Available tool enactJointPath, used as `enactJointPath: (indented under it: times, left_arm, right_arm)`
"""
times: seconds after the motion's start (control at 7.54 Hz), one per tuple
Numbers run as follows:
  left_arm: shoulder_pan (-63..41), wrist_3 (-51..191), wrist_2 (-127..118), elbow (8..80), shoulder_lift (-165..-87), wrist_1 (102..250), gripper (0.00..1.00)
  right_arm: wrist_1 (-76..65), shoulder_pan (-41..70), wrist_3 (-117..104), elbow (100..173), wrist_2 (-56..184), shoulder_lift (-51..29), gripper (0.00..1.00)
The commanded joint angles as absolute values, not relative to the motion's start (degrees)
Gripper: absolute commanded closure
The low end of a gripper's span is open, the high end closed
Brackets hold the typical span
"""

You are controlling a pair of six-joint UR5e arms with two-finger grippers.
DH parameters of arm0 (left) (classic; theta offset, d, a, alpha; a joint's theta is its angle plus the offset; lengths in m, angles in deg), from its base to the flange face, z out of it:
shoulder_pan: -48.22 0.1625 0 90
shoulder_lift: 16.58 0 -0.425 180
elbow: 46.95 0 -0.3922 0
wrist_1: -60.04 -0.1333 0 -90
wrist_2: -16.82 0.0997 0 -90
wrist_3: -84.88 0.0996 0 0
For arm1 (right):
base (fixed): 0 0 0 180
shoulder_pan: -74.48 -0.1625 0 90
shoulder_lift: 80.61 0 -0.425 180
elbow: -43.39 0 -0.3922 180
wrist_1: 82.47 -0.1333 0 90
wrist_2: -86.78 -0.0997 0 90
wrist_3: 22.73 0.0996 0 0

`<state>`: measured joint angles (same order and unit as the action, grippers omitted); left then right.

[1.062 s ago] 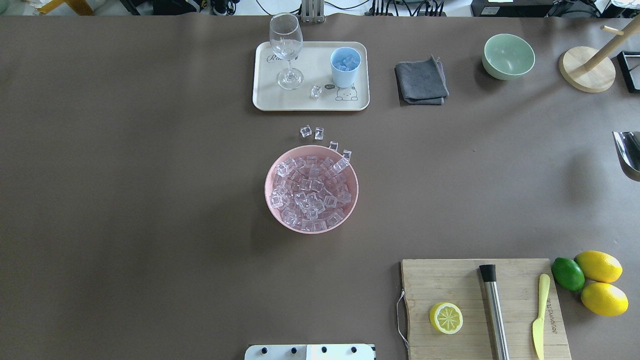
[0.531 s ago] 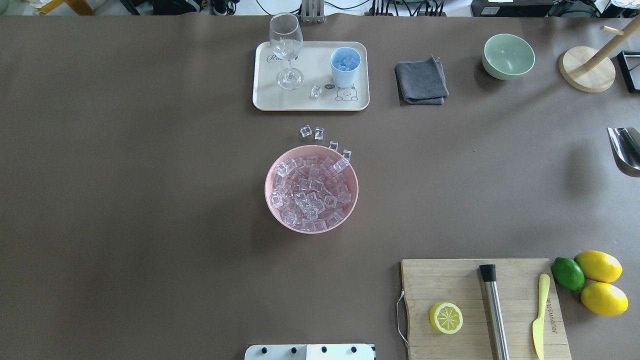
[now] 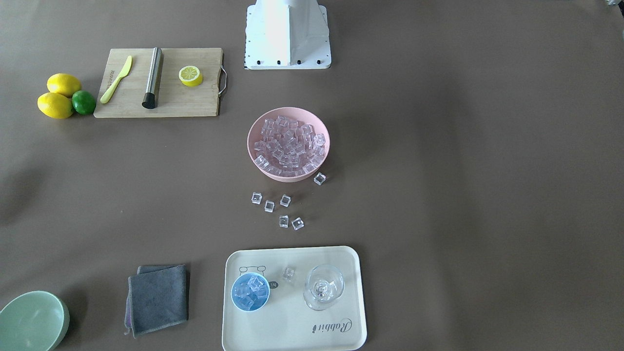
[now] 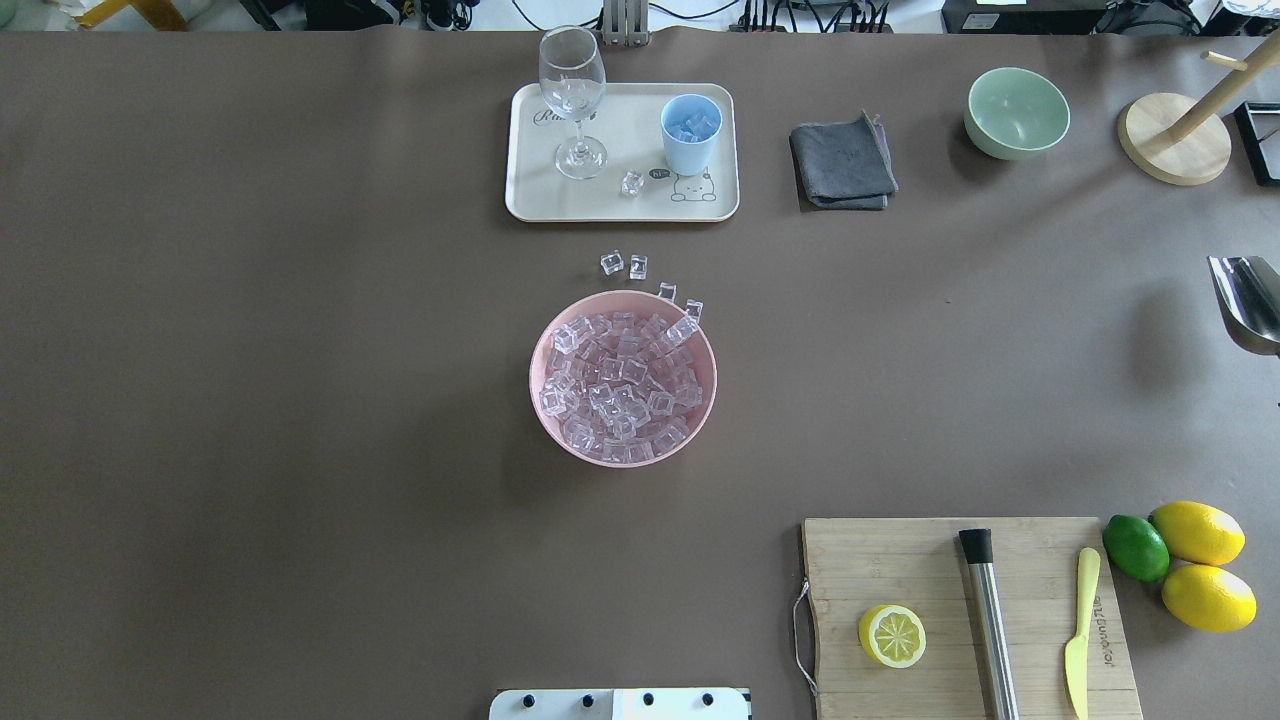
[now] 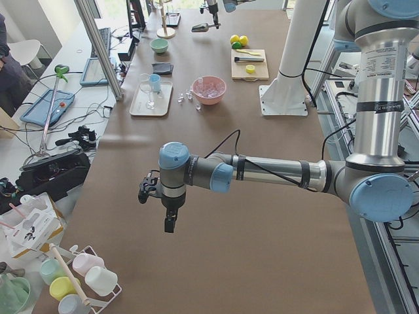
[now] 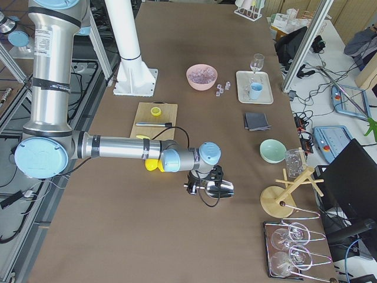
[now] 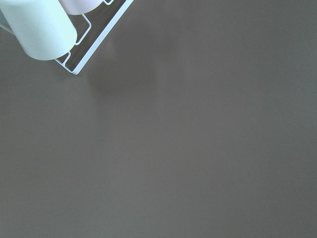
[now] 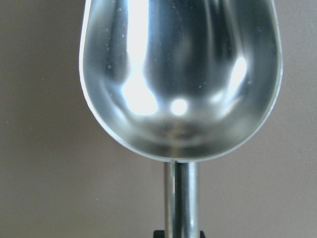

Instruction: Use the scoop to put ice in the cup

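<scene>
Ice (image 4: 620, 385) is heaped in the pink bowl (image 4: 537, 350) at the middle of the tabletop, where either arm could reach it. Several cubes already lie in the cup (image 4: 688, 158), which stands upright on the tray (image 4: 600, 200) at the middle of the far edge. That suggests at least one load has been delivered. A few loose cubes (image 4: 612, 263) are scattered on the table between bowl and tray. Another stray cube (image 4: 632, 183) sits on the tray just beside the cup, probably spilled in pouring.

The scoop (image 4: 1245, 300) hangs over the right end of the table, well apart from bowl and cup. Its trough is empty and open upward, with its shadow thrown clear of it on the table. The right gripper (image 8: 178, 234) grasps the thin handle at its end, which keeps the trough free ahead of the fingers for digging and tipping. From here, another load would need a long carry back to the bowl.

The left gripper (image 5: 169, 222) points straight down over the left end, away from the work. Whether it is clenched or released cannot be told.
</scene>
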<state>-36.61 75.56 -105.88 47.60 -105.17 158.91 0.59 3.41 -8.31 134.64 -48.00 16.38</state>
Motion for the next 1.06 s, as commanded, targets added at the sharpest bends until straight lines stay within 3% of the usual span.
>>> enactJointPath:
  times: [0.0,0.27,0.53,0.66,0.8,0.93]
  left_arm:
    - [-36.42,75.56,-106.05,47.62,-105.17,158.91,0.01]
    - [-36.42,75.56,-106.14,47.88,-105.17,158.83,0.01]
    - [-36.51,75.39,-106.22,47.97,-105.17,158.83,0.01]
    - [-36.51,75.3,-106.14,47.97,-105.17,158.83,0.01]
    - [-36.51,75.3,-106.14,47.97,-105.08,158.83,0.01]
    - [-36.51,75.3,-106.14,47.79,-105.08,158.83,0.01]
  right_arm:
    - [0.15,3.81,-8.31,133.48,-48.04,15.98,1.0]
    - [-0.2,3.81,-8.4,133.13,-48.04,15.89,1.0]
    - [-0.2,3.81,-8.4,133.04,-48.13,15.81,0.55]
    - [-0.2,3.81,-8.4,132.95,-48.13,15.81,0.47]
    - [-0.38,3.81,-8.84,133.21,-48.13,15.89,0.01]
    - [-0.38,3.81,-9.01,133.91,-48.39,15.72,0.0]
